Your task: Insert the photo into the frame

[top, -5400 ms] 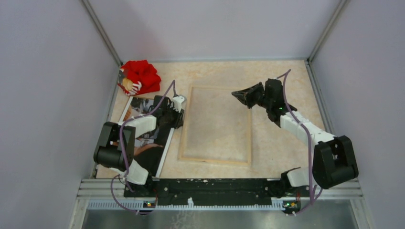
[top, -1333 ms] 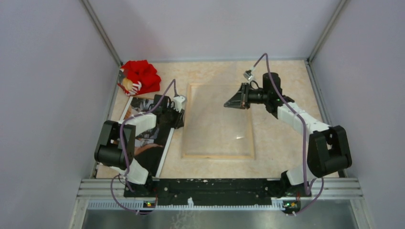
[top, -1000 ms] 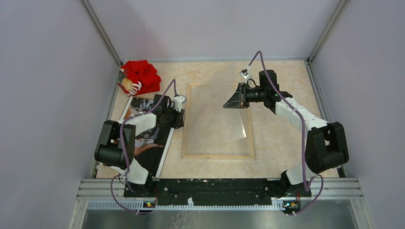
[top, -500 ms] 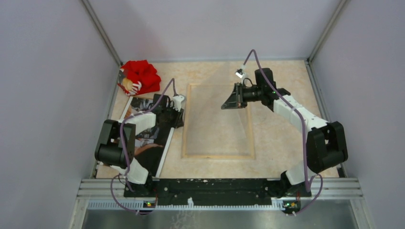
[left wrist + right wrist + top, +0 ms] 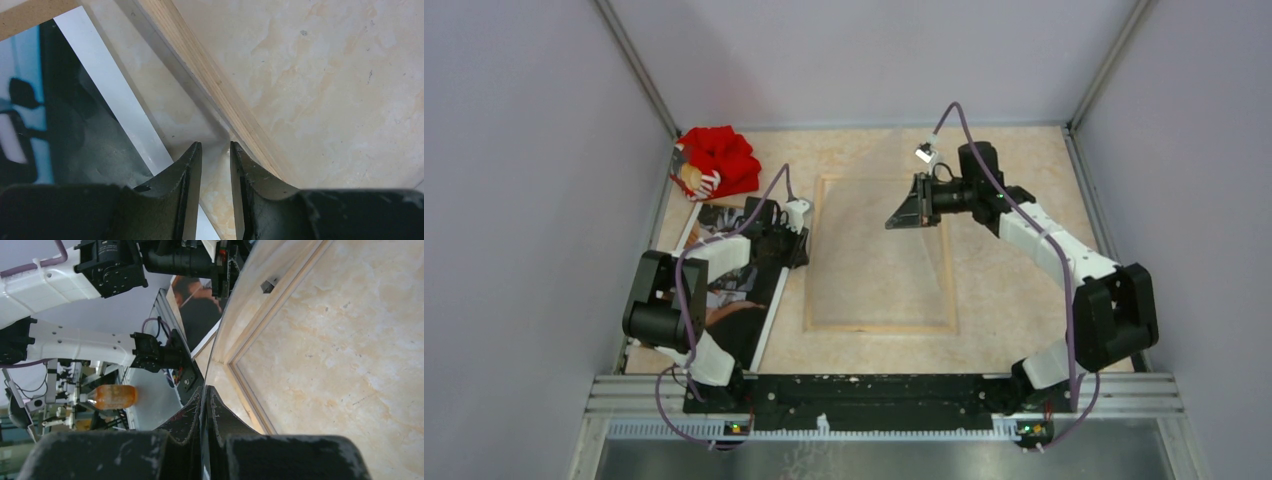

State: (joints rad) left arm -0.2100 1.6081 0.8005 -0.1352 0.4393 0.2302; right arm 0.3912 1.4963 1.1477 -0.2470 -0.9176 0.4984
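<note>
The frame [image 5: 811,262] lies flat mid-table, light wood back up; its rail also shows in the left wrist view [image 5: 215,82] and the right wrist view [image 5: 280,305]. The photo [image 5: 739,295] lies left of it, dark picture up, with its white border in the left wrist view [image 5: 112,105]. My right gripper [image 5: 902,212] is shut on the edge of a clear sheet [image 5: 927,268], holding it tilted above the frame; the right wrist view shows it edge-on [image 5: 218,335]. My left gripper [image 5: 215,148] is low over the gap between photo and frame, jaws slightly apart and empty.
A red cloth figure [image 5: 716,162] lies at the back left corner. A brown board edge [image 5: 30,12] shows beyond the photo. Grey walls close in the table on three sides. An orange bottle [image 5: 115,396] stands outside the cell.
My right gripper turned, took the clear sheet's edge and raised it off the frame, drifting slightly left over the last second. The left arm has not moved.
</note>
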